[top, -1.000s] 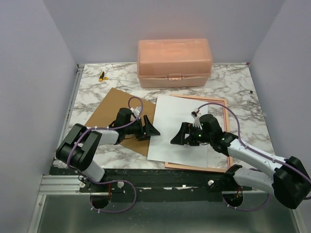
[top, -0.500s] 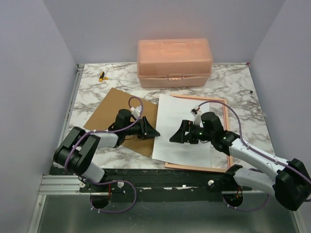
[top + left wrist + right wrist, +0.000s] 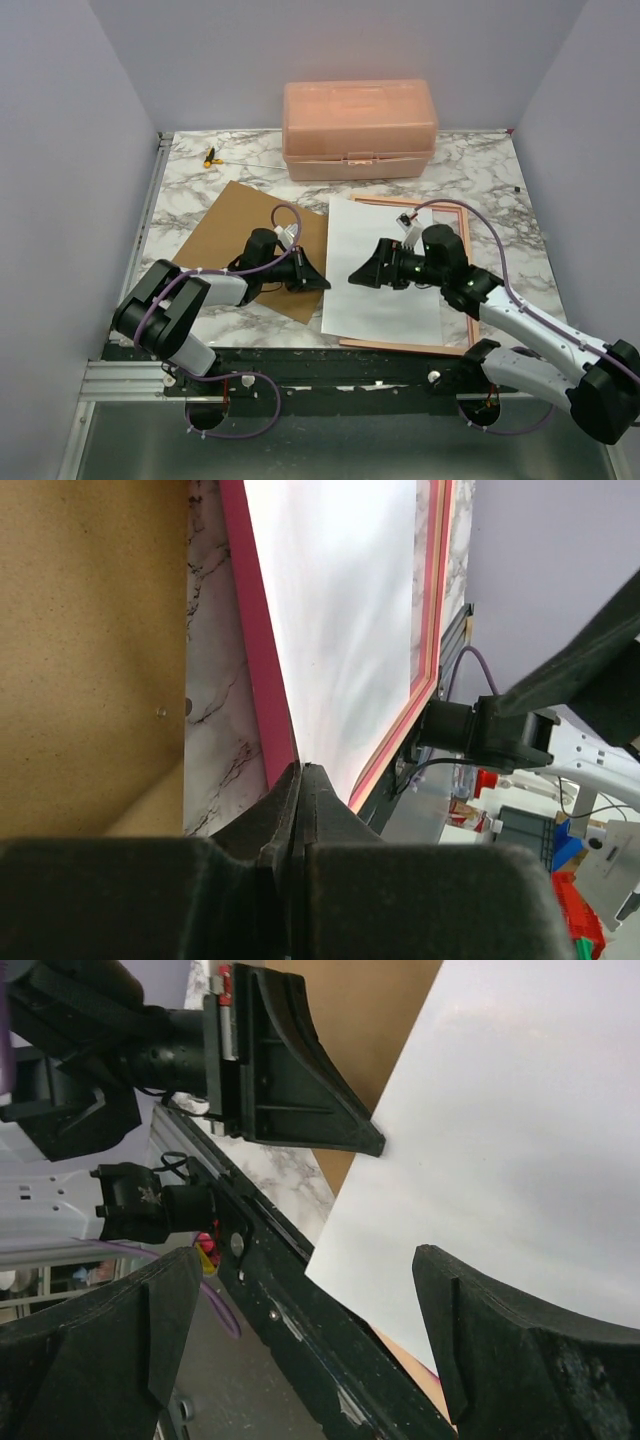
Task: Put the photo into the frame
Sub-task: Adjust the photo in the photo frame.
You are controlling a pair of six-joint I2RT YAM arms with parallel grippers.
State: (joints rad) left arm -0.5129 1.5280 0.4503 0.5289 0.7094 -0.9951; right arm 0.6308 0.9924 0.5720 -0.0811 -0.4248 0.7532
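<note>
The photo is laid white side up over the frame, but it is not lined up with it. Its near left corner pokes out past the frame. The left gripper is squeezed shut on the photo's left edge (only a thin bit of paper looks to be caught). The right gripper is held wide open well above the photo, with nothing in it.

The paper could be let slip if it is pulled, because so little is pinched. It could be bent or creased if it is tugged hard or lifted by one side. A corner could be caught on the frame's border, so the photo would not drop flat inside. The frame itself could be dragged along.

The brown backing board is lying under the left arm, just beside the photo. The pink box and a small yellow and black thing are kept well apart at the back of the table.
</note>
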